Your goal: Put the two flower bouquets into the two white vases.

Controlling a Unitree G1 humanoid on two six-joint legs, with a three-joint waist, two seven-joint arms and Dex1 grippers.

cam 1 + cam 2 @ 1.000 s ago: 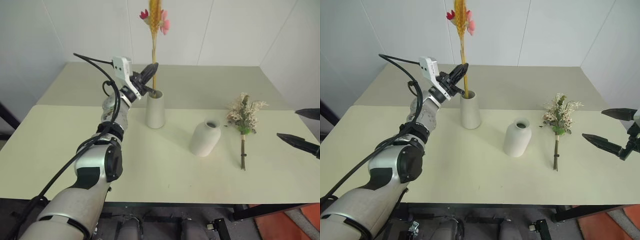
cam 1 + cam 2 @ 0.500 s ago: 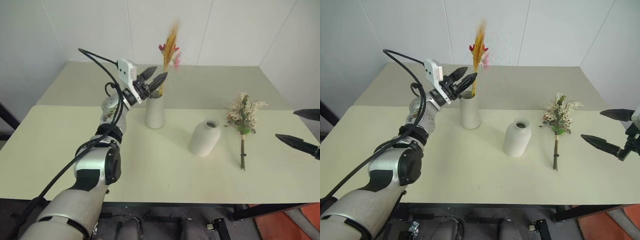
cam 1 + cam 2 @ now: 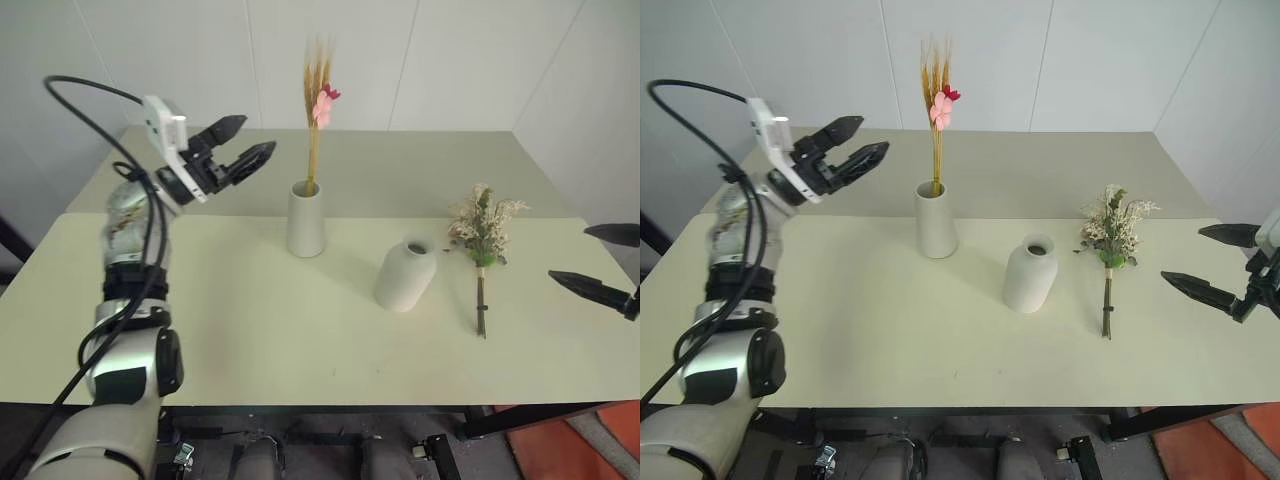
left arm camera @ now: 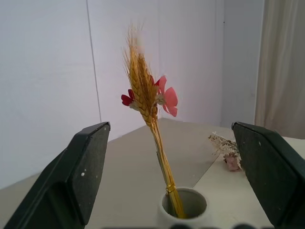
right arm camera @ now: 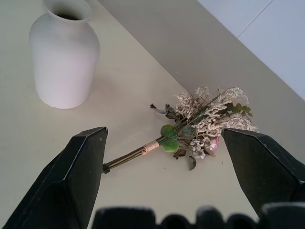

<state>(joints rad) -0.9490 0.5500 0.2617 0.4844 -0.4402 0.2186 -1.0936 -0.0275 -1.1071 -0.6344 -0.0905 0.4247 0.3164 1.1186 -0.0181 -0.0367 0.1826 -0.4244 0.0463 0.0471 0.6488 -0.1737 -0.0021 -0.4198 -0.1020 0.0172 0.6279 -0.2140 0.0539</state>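
The slim wheat bouquet with pink and red blossoms stands upright in the tall tapered white vase. My left gripper hangs open and empty, up and to the left of that vase, apart from the stalks. To the right stands the rounder white vase, its mouth empty. The bushy cream bouquet with green leaves lies flat on the table right of it. My right gripper waits open at the right edge, beside that bouquet's stem and clear of it.
The cream table has a second table butted against its far side, below a white wall. An orange-red patch of floor shows beyond the front right corner.
My left gripper has opened, let go of the wheat bouquet and pulled back to the left. The bouquet has dropped deeper into the tall vase. The right gripper has held still.
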